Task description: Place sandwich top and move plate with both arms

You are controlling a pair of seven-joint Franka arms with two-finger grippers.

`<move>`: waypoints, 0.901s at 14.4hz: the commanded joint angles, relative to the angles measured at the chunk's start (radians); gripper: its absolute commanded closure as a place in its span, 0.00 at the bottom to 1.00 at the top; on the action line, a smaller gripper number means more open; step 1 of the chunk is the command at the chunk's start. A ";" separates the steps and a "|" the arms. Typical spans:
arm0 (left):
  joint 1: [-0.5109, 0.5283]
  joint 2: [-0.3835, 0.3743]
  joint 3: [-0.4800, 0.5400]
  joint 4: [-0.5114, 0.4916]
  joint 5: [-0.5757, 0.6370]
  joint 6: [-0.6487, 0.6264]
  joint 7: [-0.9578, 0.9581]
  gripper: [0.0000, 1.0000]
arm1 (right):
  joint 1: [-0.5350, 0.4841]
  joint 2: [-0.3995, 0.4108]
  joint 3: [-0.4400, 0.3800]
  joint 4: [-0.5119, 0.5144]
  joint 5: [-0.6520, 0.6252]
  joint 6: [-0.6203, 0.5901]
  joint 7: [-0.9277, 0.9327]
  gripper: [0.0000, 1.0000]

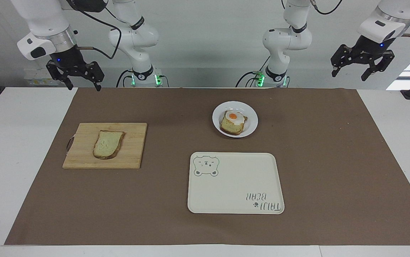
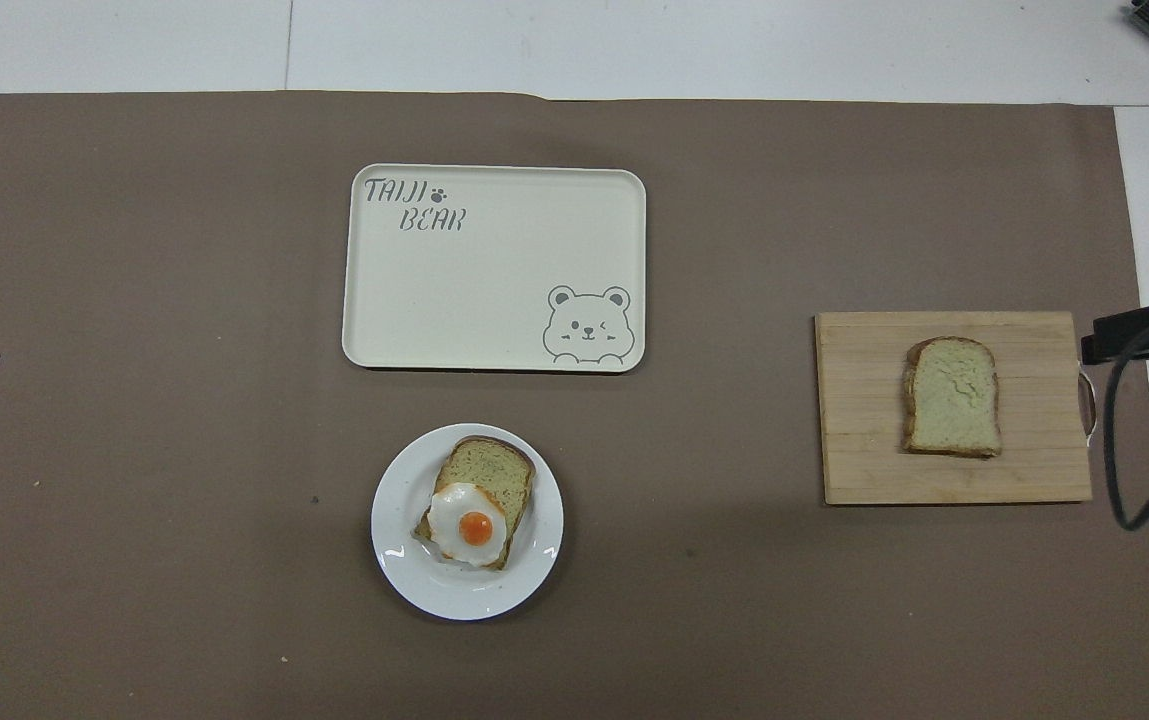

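Nothing is started: both arms wait raised, left end effector (image 1: pixel 362 69) and right end effector (image 1: pixel 80 76) spread, so the right must first descend onto the sandwich top (image 1: pixel 108 144) on the cutting board (image 1: pixel 133 157), toward the right arm's end, well apart from the plate (image 1: pixel 252 123).

A white table (image 1: pixel 19 150) under a brown mat (image 1: pixel 333 160) meets a pale grey wall (image 1: pixel 208 32).

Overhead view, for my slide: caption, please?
Plain bread slice on cutting board, egg toast on plate, tray bare.
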 commanded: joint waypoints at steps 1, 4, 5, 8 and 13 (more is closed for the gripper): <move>0.003 -0.027 -0.003 -0.029 0.010 0.000 -0.008 0.00 | -0.009 -0.016 0.005 -0.024 -0.002 0.013 -0.011 0.00; 0.001 -0.027 -0.003 -0.029 0.010 -0.003 -0.008 0.00 | -0.009 -0.016 0.006 -0.022 -0.002 0.013 -0.015 0.00; 0.001 -0.027 -0.003 -0.029 0.010 -0.003 -0.008 0.00 | -0.009 -0.016 0.006 -0.022 -0.002 0.013 -0.014 0.00; 0.003 -0.027 -0.001 -0.029 0.010 -0.003 -0.008 0.00 | -0.009 -0.021 0.006 -0.033 0.000 0.014 -0.012 0.00; 0.003 -0.027 -0.001 -0.030 0.010 -0.018 -0.008 0.00 | -0.009 -0.030 0.006 -0.044 0.000 0.017 -0.015 0.00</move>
